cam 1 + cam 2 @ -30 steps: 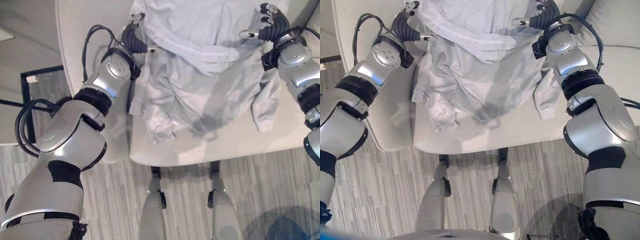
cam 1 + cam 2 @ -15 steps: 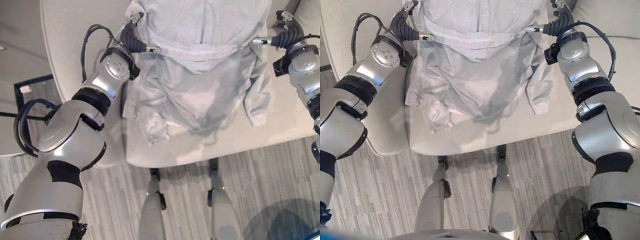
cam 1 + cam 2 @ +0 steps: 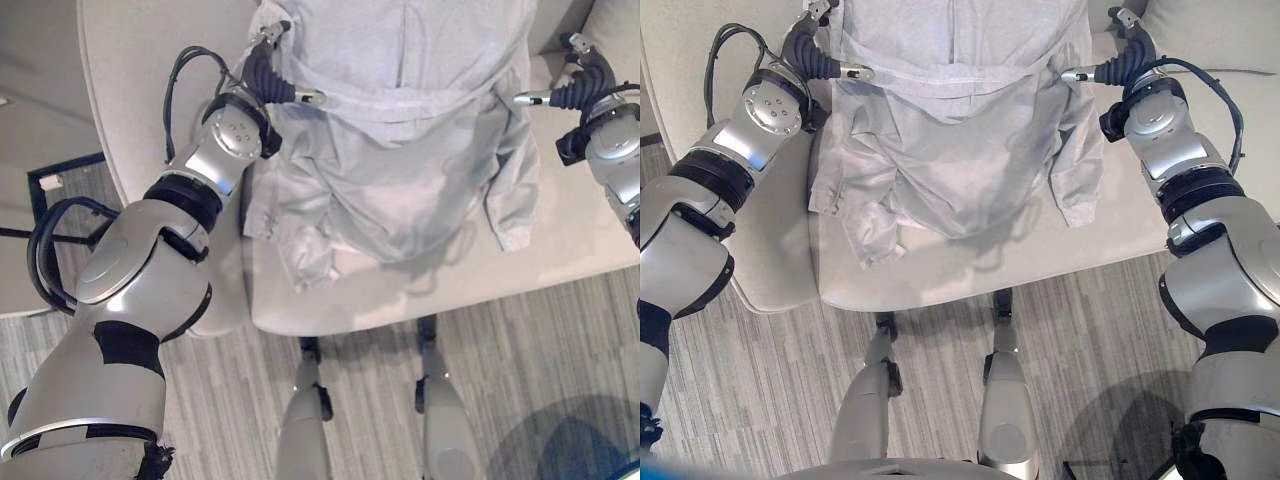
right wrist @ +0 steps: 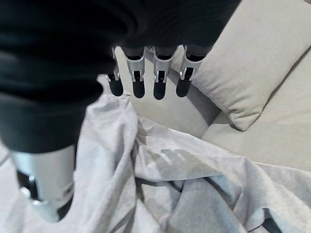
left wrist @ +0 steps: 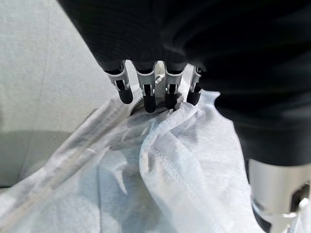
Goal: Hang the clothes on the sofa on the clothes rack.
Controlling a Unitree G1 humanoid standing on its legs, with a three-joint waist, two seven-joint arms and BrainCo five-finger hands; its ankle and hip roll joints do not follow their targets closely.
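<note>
In the left wrist view the fingers [image 5: 146, 99] of the left hand [image 3: 262, 72] are curled down in a row, their dark tips pressed into a bunched fold of the light grey garment [image 3: 400, 130], touching it but not pinching it; the thumb shows at the lower right there. From the head views this hand sits at the garment's upper left corner, open at the cloth, which lies on the seat.

In the right wrist view the fingers [image 4: 138, 87] of the right hand [image 3: 1130, 62] are bent in a row with their tips just above and beside the garment's edge; the cloth rises to meet the fingertip nearest the thumb side, but whether it is really pinched cannot be told. In the right eye view this hand is just beside the garment's upper right corner, its thumb pointing in toward the cloth.

The garment lies spread between the two hands, its lower body and both sleeves draped in folds onto the seat of the beige sofa [image 3: 970, 280]. A seam band runs across it from hand to hand. A beige cushion [image 4: 252, 63] lies on the sofa beyond the right hand. No label or writing can be read on the cloth
</note>
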